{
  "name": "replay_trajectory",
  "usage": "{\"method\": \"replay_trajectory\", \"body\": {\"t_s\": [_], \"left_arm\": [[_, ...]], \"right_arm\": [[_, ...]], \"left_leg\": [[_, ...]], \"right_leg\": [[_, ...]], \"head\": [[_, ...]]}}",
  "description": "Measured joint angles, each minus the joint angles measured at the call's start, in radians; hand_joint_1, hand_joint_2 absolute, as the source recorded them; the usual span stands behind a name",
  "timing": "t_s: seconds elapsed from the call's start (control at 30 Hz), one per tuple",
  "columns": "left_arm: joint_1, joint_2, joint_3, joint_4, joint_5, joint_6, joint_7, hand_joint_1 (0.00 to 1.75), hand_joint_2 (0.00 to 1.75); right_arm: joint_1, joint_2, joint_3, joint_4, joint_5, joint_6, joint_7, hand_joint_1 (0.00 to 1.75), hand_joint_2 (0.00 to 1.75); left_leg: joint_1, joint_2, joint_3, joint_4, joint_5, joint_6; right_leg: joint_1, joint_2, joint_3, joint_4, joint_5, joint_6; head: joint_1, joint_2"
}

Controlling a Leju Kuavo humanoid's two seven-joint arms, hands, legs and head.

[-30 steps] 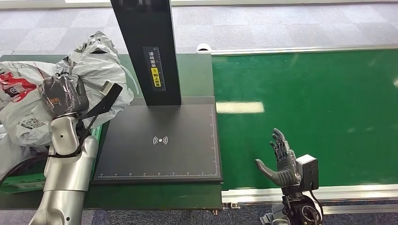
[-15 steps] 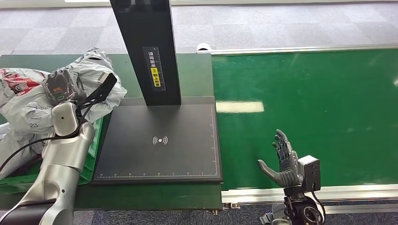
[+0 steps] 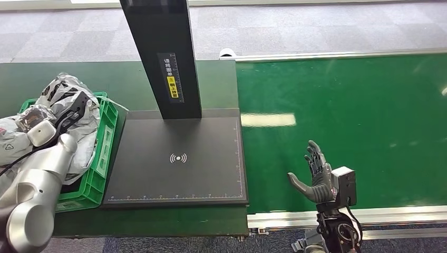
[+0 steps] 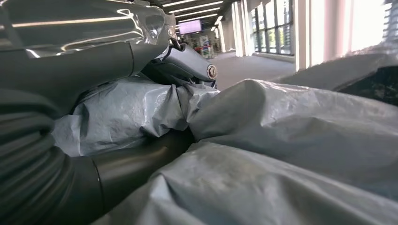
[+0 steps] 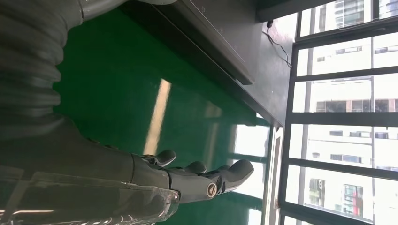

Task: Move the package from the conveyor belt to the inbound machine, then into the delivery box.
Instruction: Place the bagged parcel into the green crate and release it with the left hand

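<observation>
The grey plastic package [image 3: 64,90] lies crumpled in the green crate [image 3: 106,138] at the left, on top of other bags. My left hand [image 3: 32,116] is down in the crate and grips it. In the left wrist view a fold of the package [image 4: 126,112] sits pinched between the thumb and the dark fingers [image 4: 136,164] of the left hand [image 4: 56,93]. My right hand [image 3: 316,178] hovers open, fingers spread, over the near edge of the green conveyor belt [image 3: 358,110]. The right wrist view shows the right hand [image 5: 187,180] holding nothing above the belt [image 5: 117,93].
The black inbound machine plate [image 3: 178,158] with its black column [image 3: 158,52] stands between the crate and the belt. More grey and white bags [image 3: 10,138] lie at the far left. A metal rail [image 3: 369,216] edges the belt's near side.
My left arm has swung left and down, carrying the package from beside the column into the green crate. The right hand has hardly moved.
</observation>
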Motion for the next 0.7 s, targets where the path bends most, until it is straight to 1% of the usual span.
{"method": "replay_trajectory", "body": {"t_s": [0.07,0.17,0.47,0.7], "left_arm": [[0.004,0.019,0.015,0.026,-0.002,-0.029,0.027,1.75,1.75],[0.006,0.035,0.031,0.05,-0.002,-0.046,0.041,1.75,1.75],[0.007,0.047,0.047,0.075,-0.006,-0.053,0.048,1.75,1.75],[0.02,0.064,0.055,0.083,-0.017,-0.102,0.098,1.75,1.75]], "right_arm": [[-0.004,0.0,0.005,0.005,-0.001,0.0,0.002,0.0,1.75],[-0.014,0.0,0.013,0.013,-0.002,-0.001,0.004,0.0,1.75],[-0.024,0.001,0.02,0.031,-0.004,-0.001,0.004,0.0,1.75],[-0.037,0.004,0.023,0.043,-0.012,-0.007,0.004,0.0,1.75]], "left_leg": [[0.0,0.001,0.0,0.0,0.0,0.0],[0.0,0.004,0.002,0.0,0.0,0.0],[0.0,0.009,0.004,-0.002,-0.001,-0.001],[0.0,0.015,0.006,-0.004,-0.002,-0.003]], "right_leg": [[0.0,0.001,0.0,0.0,0.0,0.0],[0.0,0.004,0.0,0.0,0.0,0.0],[0.0,0.009,0.001,0.0,0.001,-0.001],[-0.001,0.016,0.001,0.0,0.001,-0.001]], "head": [[0.0,0.0],[0.0,0.0],[0.0,0.0],[0.0,0.0]]}}
